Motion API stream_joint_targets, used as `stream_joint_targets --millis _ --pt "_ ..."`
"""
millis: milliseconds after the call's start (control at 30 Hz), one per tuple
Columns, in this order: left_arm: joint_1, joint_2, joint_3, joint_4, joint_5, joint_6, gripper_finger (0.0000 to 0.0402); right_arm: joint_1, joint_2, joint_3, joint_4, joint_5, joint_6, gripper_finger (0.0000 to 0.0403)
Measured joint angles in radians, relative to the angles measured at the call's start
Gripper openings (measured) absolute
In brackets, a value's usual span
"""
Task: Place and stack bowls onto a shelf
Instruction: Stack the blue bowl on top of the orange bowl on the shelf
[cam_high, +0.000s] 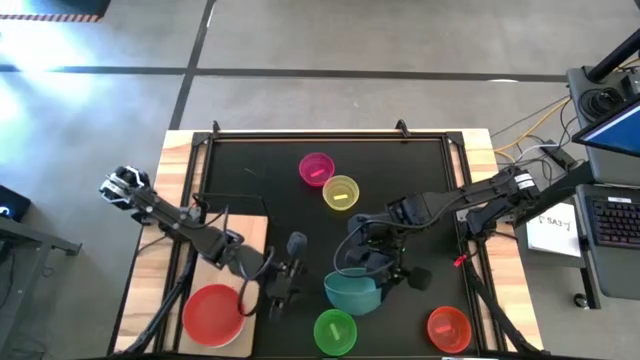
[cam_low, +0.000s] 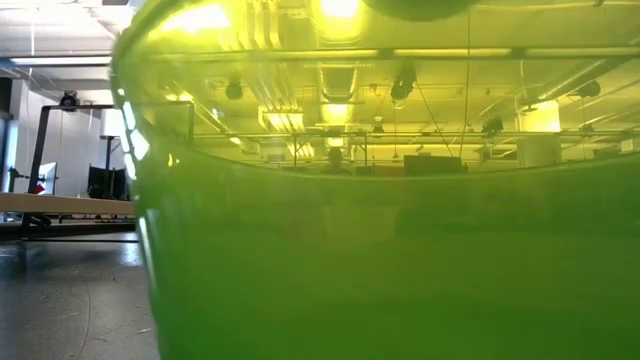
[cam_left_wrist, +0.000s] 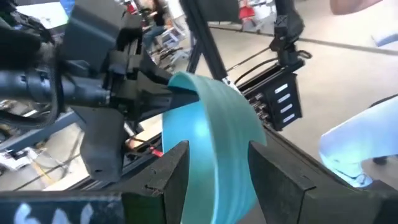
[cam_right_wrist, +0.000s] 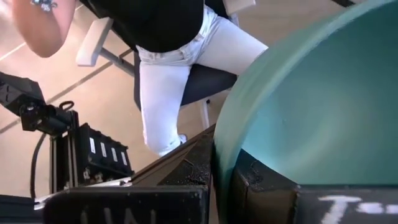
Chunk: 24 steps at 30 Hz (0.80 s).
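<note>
A teal-green bowl (cam_high: 353, 290) hangs tilted near the mat's front centre, with my right gripper (cam_high: 362, 262) shut on it. My left gripper (cam_high: 283, 290) is open just left of it. In the left wrist view its two fingers (cam_left_wrist: 168, 177) stand apart with the bowl (cam_left_wrist: 211, 130) showing between them, and the high view shows a gap to the bowl. A large red bowl (cam_high: 213, 313) sits by its base on the near end of the wooden shelf board (cam_high: 250, 232). Magenta (cam_high: 316, 168), yellow (cam_high: 340, 192), bright green (cam_high: 335, 330) and small red (cam_high: 448, 328) bowls stand on the black mat. My right gripper holds the teal bowl at its rim (cam_right_wrist: 222, 155). One finger (cam_right_wrist: 267, 190) lies against the bowl's wall, and the other is on the wall's other side. It comes from the table's right side. The bowl is tipped onto its edge, seen rim-on in the left wrist view (cam_left_wrist: 239, 109).
The bright green bowl fills the low view (cam_low: 380, 250). The black mat (cam_high: 250, 160) has a frame around it. A person sits on a chair beyond the table (cam_right_wrist: 180, 68). A laptop and papers (cam_high: 555, 225) lie at the right.
</note>
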Motion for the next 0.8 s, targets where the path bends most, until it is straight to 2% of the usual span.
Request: stream_joint_targets --millis 133,267,400,800 --pt "0.033 0.0 0.0 0.023 0.119 0.0 0.0147 0.0 -0.002 0.013 -0.003 0.0 -0.036 0.0008" --pt "0.043 0.0 0.0 0.038 0.156 -0.001 0.0147 0.0 -0.004 0.033 -0.002 0.001 -0.058 0.0008" --pt "0.045 0.0 0.0 0.054 0.24 -0.01 0.0147 0.0 -0.004 0.059 -0.004 0.008 -0.097 0.0008" --pt "0.068 0.01 0.0 0.137 0.28 -0.027 0.0146 0.006 -0.004 0.093 0.017 0.008 -0.273 0.0008"
